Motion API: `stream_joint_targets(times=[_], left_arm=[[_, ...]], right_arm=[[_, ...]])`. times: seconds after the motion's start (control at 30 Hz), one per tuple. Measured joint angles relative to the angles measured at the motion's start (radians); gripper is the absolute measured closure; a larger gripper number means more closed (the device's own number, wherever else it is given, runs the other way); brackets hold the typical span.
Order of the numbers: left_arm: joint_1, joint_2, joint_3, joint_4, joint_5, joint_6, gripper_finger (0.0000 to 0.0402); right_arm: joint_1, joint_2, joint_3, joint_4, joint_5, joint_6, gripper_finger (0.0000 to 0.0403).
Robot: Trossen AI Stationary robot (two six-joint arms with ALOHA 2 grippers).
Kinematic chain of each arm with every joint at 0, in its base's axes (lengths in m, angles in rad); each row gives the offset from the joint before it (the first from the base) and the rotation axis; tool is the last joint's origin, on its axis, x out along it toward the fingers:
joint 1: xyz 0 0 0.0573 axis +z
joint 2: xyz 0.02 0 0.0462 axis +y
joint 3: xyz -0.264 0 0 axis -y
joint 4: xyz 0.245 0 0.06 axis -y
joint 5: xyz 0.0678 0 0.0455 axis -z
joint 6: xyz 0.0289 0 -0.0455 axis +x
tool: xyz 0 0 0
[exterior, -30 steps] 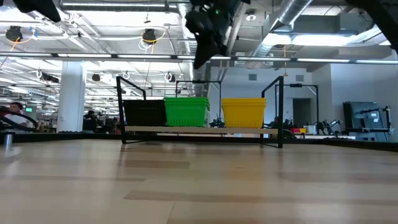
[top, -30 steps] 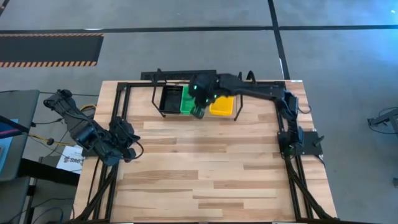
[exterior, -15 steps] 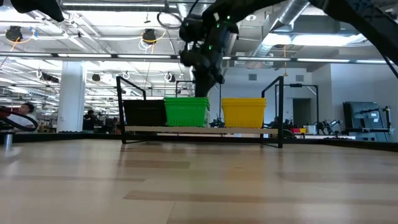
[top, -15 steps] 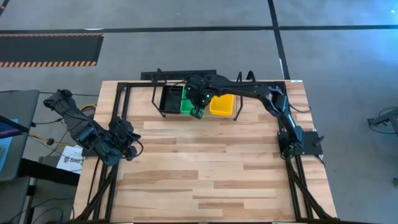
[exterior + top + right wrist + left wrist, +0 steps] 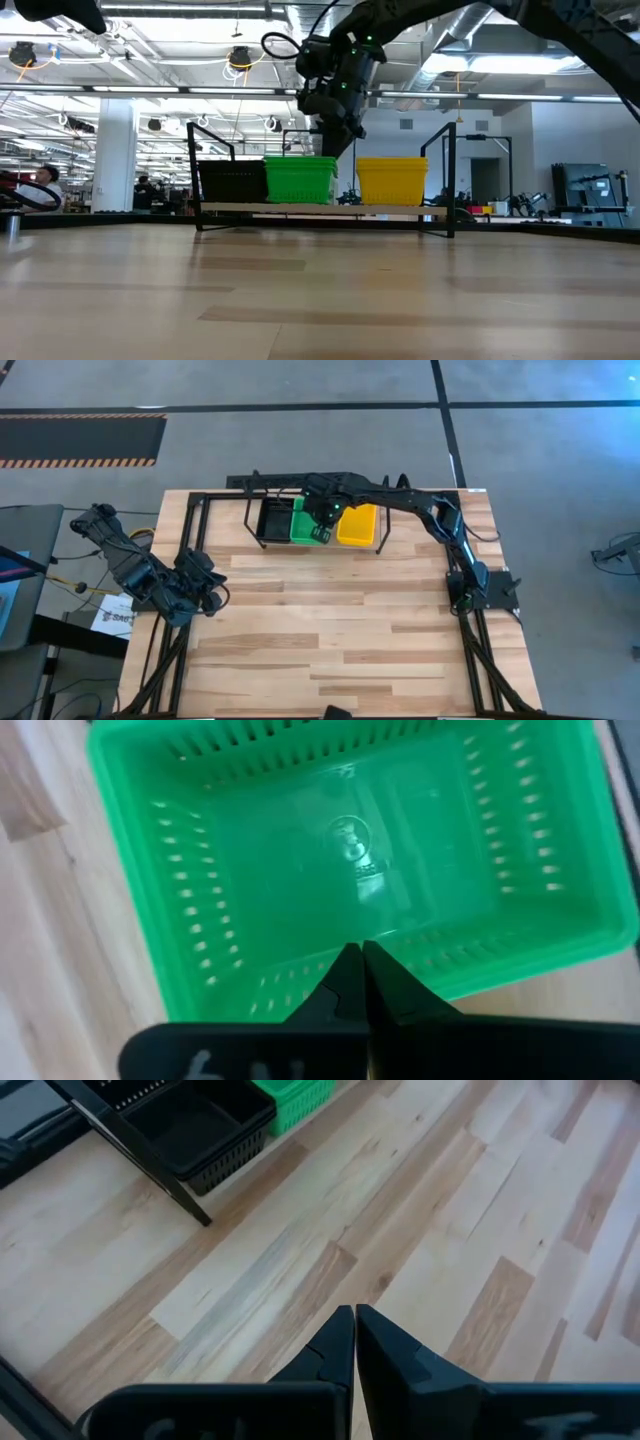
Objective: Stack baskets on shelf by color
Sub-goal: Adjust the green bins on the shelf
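- The left gripper [image 5: 205, 592] is waiting over the tabletop [image 5: 330, 640] near its left edge, fingers pressed together and holding nothing.
- The shelf [image 5: 320, 209] is standing along the far edge, carrying the black basket [image 5: 232, 181] on the left, the green basket [image 5: 300, 179] in the middle and the yellow basket [image 5: 392, 180] on the right.
- The right gripper [image 5: 338, 135] is hovering just above the green basket, fingers closed and empty.

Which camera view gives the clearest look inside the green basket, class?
The right wrist view: it looks straight down into the green basket, showing its floor and perforated walls. The high view shows it partly covered by the right gripper; the low view shows only its side; the left wrist view catches one corner.
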Motion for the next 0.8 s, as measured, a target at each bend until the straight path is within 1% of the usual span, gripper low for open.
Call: stream_joint_targets(times=[0.1,0.47,0.63,0.8], left_arm=[[0.000,0.000,0.000,0.000,-0.002,-0.004,0.0401],[0.000,0.000,0.000,0.000,-0.003,-0.007,0.0401],[0.000,0.000,0.000,0.000,-0.003,-0.008,0.0401],[0.000,0.000,0.000,-0.001,-0.003,-0.007,0.0401]], right_arm=[[-0.006,0.000,0.000,0.000,0.018,-0.012,0.0403],[-0.038,0.000,0.000,-0.011,0.022,-0.009,0.0403],[-0.021,0.000,0.000,-0.011,0.024,0.036,0.0403],[0.022,0.000,0.000,-0.002,0.041,0.073,0.0403]])
